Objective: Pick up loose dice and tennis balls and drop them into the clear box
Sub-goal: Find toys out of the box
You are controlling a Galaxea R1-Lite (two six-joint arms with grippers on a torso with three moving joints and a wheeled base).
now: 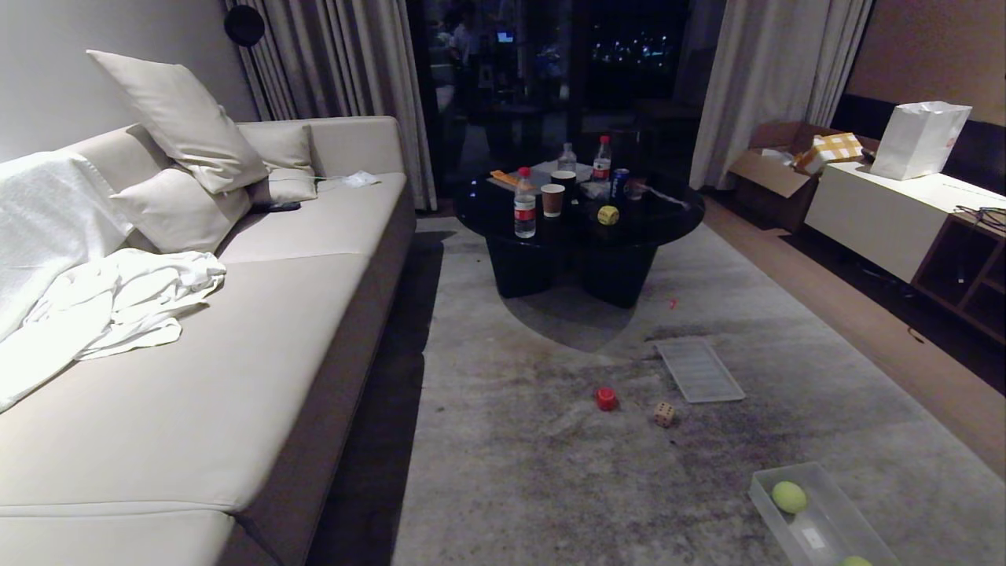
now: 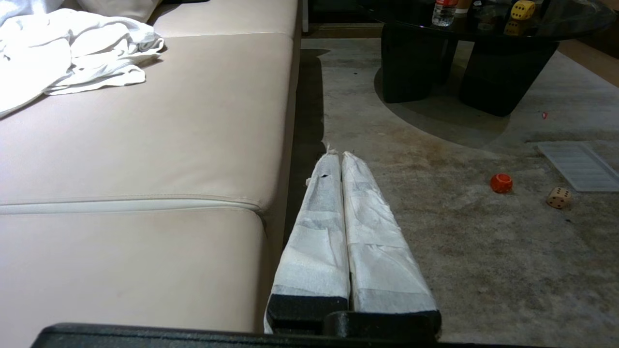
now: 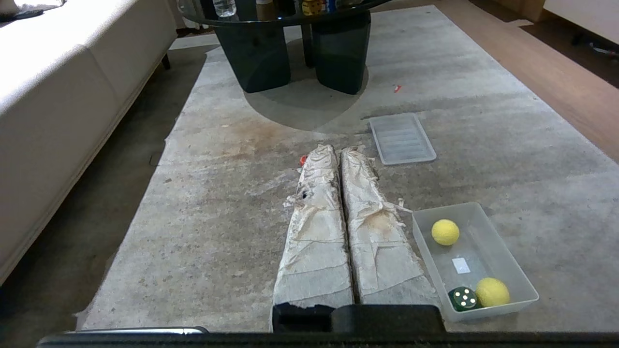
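Dice: red die [image 1: 606, 398] and tan die [image 1: 664, 413] lie loose on the rug; both claws pressed narrow, empty, could nudge them rolling.

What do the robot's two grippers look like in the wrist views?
Each has two long tapering fingers wrapped in white tape on a black base. The left gripper has fairly clean wrapping; the right gripper has crumpled, frayed wrapping with brownish stains. No cables or markings show.

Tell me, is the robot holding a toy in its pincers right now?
No, nothing is held. The left pincer and the right pincer are both shut on nothing, poised above the rug.
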